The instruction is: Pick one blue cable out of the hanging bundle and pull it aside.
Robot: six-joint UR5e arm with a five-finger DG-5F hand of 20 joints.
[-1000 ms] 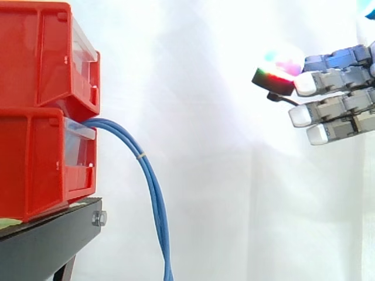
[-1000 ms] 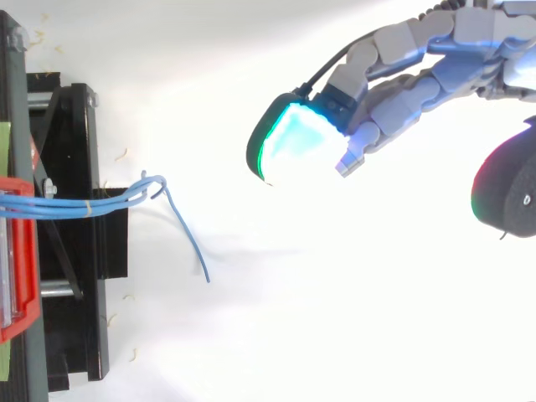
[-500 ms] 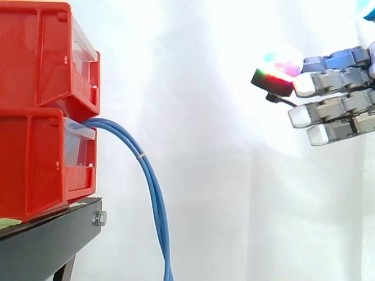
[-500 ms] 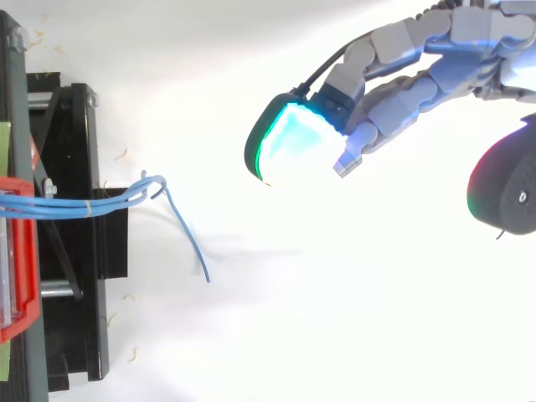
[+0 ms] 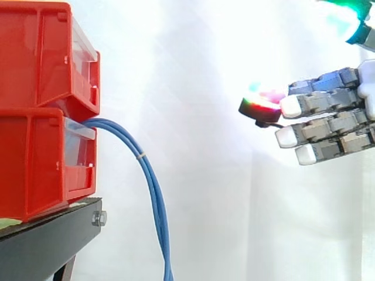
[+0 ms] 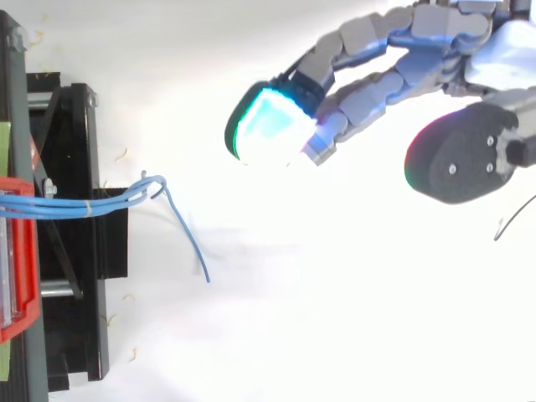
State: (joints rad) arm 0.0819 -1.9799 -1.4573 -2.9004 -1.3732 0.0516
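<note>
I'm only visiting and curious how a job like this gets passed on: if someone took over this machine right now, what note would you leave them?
Hand: open, fingers nearly straight, holding nothing, in the air to the right of the cables and apart from them.
Blue cable bundle: comes out of the lower red bin and hangs down beside the black stand. Seen from above, one loose strand splays away from the rest.
Done: nothing gripped yet.
Left: reach the bundle, pinch one cable (the loose strand looks easiest) and pull it aside.
</note>
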